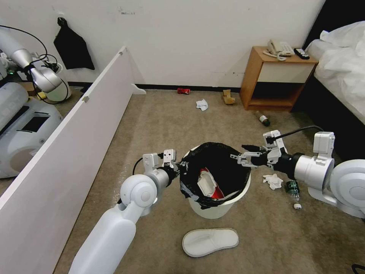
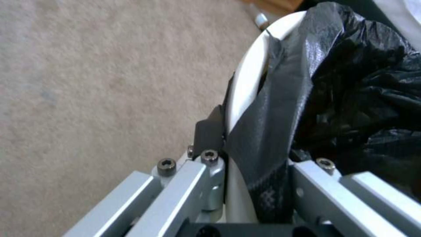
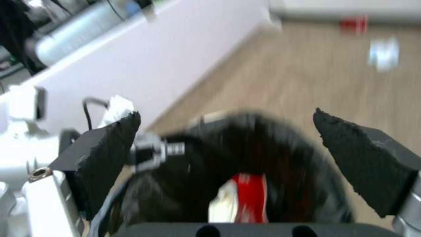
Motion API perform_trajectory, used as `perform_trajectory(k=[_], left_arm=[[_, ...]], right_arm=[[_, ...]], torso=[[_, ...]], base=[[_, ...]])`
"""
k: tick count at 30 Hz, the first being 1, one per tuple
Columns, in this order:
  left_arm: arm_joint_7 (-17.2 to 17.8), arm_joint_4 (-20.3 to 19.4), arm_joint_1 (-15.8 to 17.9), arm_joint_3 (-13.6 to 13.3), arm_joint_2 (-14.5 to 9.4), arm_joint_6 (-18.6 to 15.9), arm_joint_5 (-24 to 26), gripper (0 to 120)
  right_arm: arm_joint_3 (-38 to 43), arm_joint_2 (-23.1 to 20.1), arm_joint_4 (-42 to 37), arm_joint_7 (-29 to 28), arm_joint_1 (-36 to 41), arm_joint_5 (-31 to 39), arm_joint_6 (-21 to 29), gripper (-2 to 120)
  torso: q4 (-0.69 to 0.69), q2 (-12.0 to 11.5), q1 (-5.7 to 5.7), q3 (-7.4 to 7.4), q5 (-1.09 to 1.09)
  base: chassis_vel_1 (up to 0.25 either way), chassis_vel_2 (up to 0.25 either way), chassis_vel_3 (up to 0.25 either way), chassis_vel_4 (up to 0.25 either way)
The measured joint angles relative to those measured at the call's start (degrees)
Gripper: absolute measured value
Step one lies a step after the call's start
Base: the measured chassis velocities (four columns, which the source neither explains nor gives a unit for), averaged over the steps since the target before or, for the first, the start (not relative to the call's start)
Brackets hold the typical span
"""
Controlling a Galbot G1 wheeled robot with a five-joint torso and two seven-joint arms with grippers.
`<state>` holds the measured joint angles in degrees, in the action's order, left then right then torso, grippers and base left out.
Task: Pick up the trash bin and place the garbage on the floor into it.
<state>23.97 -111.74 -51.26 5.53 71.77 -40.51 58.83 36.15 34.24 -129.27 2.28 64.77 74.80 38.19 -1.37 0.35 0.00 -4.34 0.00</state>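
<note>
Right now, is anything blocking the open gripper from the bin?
No. The right gripper hangs open at the trash bin mouth, nothing between. The left gripper grips the opposite rim.

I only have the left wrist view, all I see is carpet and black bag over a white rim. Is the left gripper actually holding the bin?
Observer: Yes. In the head view the left gripper is clamped on the rim of the trash bin, on its left side.
Operator: Where's the right gripper?
Observer: The right gripper hangs open over the bin's right rim, holding nothing.
Operator: Anything in the bin?
Observer: A white slipper and a red-white wrapper lie inside.
Operator: What's left on the floor?
Observer: A slipper in front of the bin, tissues and a bottle to its right, more litter by the wall.
</note>
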Motion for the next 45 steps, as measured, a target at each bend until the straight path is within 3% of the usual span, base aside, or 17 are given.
perform_trajectory(k=[1,7,10,15,22,36,41,45], left_arm=[[0.1,0.0,0.1,1.0,0.1,0.0,0.1,4],[0.9,-1.1,-0.1,4.2,-0.4,-0.2,1.3,4],[1.1,-1.6,-0.5,5.1,-0.7,-0.3,1.6,4],[1.6,-3.0,-1.7,9.6,-2.1,-0.6,2.9,4],[1.8,-3.5,-2.0,12.8,-2.3,-0.6,3.8,4],[2.0,-5.2,-4.8,14.6,-2.5,-0.7,3.4,4],[2.0,-5.5,-5.1,15.8,-3.0,-0.7,3.4,4],[1.8,-6.0,-5.7,16.6,-3.3,-0.7,3.5,4]], right_arm=[[0.9,0.5,0.0,3.9,-0.7,-3.4,-2.7,100],[3.6,2.6,-0.1,6.9,-3.1,-6.1,-6.7,100],[3.9,3.1,0.3,7.2,-3.5,-7.0,-7.3,100],[6.8,5.2,1.9,7.9,-2.7,-10.0,-9.2,100],[9.5,7.0,4.1,8.7,-0.2,-13.3,-10.9,100],[6.2,9.0,6.4,8.7,2.6,-18.2,-12.4,100],[2.6,9.3,8.9,11.1,5.5,-25.4,-12.6,100],[0.4,9.3,13.4,18.4,8.7,-35.7,-15.7,100]], torso=[[0.00,0.0,0.00,0.00,0.00],[0.00,0.0,0.00,0.00,-0.01],[-0.01,0.0,0.00,0.00,-0.01],[0.01,0.0,0.00,0.00,-0.01],[-0.01,0.0,0.00,0.00,0.00],[0.00,0.0,0.00,0.00,-0.01],[0.01,0.0,0.00,0.00,0.00],[-0.01,0.0,0.00,0.00,0.01]], base=[[0.000,0.000,0.000,0.000],[0.000,0.000,0.000,0.000],[0.000,0.000,0.000,0.000],[0.000,0.000,0.000,0.000],[0.000,0.000,0.000,0.000],[0.000,0.000,0.000,0.000],[0.000,0.000,0.000,0.000],[0.000,0.000,0.000,0.000]])
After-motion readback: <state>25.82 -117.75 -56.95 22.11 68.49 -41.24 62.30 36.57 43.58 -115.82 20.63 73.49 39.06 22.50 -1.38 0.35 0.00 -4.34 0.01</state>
